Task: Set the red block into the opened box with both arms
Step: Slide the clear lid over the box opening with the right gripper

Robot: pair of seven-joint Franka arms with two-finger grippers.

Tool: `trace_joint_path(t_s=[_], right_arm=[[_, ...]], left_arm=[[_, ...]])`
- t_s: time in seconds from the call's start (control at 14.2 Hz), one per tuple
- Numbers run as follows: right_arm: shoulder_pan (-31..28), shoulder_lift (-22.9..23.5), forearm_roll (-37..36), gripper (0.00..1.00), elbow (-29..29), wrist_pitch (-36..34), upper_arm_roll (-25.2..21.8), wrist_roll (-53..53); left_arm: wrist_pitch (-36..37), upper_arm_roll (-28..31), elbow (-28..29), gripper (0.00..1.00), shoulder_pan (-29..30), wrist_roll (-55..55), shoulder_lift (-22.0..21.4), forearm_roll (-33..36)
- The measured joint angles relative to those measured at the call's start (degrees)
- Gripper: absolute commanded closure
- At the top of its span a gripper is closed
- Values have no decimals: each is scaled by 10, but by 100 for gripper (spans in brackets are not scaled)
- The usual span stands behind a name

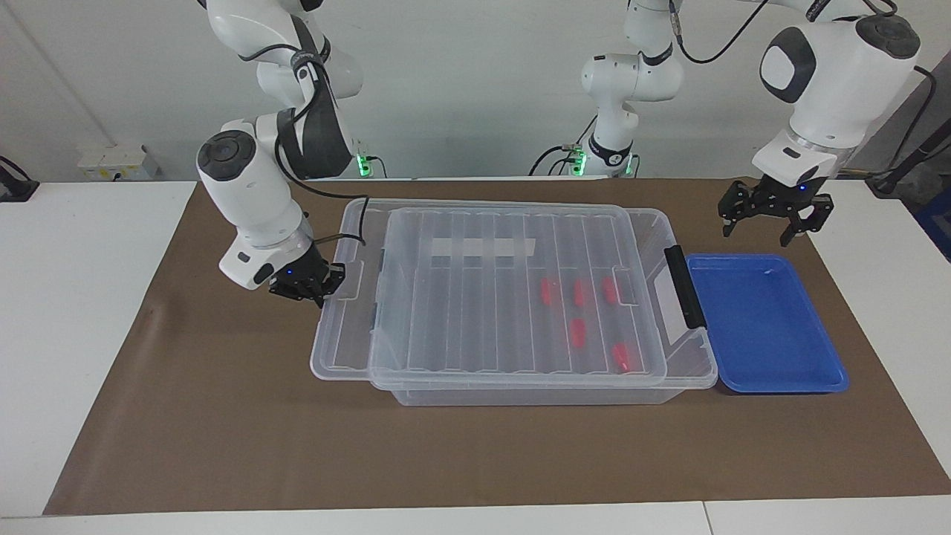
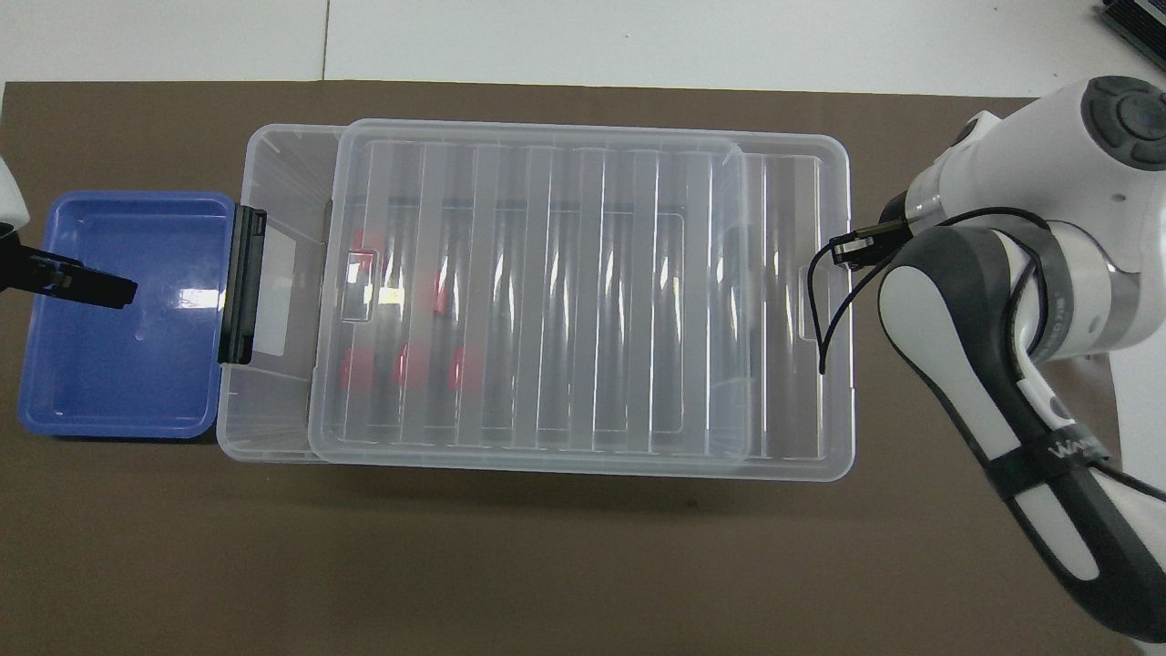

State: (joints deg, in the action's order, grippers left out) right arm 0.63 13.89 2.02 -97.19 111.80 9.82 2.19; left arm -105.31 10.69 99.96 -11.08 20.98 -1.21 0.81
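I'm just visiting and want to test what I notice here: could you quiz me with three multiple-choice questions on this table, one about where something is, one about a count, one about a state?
1. Where is the blue tray?
A. beside the box's black latch end
B. on the lid
C. inside the box

2. How many red blocks lie in the box?
A. two
B. five
C. eight

3. How does the lid sit?
A. fully off
B. latched shut
C. over most of the box, latch end uncovered

Answers:
1 A, the tray sits against that end.
2 B, five show through the clear lid.
3 C, a strip by the latch stays open while the shut right gripper is at the lid's overhanging edge.
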Motion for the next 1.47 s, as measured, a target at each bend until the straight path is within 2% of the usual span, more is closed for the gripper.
trace_joint_path(t_s=[0.49,1.47], right_arm=[[1,-4,0,100,-5,-1,43,53],[1,-5,1,100,-7,-1,56,53]], left_arm=[[70,-2,-27,0,-5,3,-12,0],[80,0,-32,0,-5,3,-17,0]])
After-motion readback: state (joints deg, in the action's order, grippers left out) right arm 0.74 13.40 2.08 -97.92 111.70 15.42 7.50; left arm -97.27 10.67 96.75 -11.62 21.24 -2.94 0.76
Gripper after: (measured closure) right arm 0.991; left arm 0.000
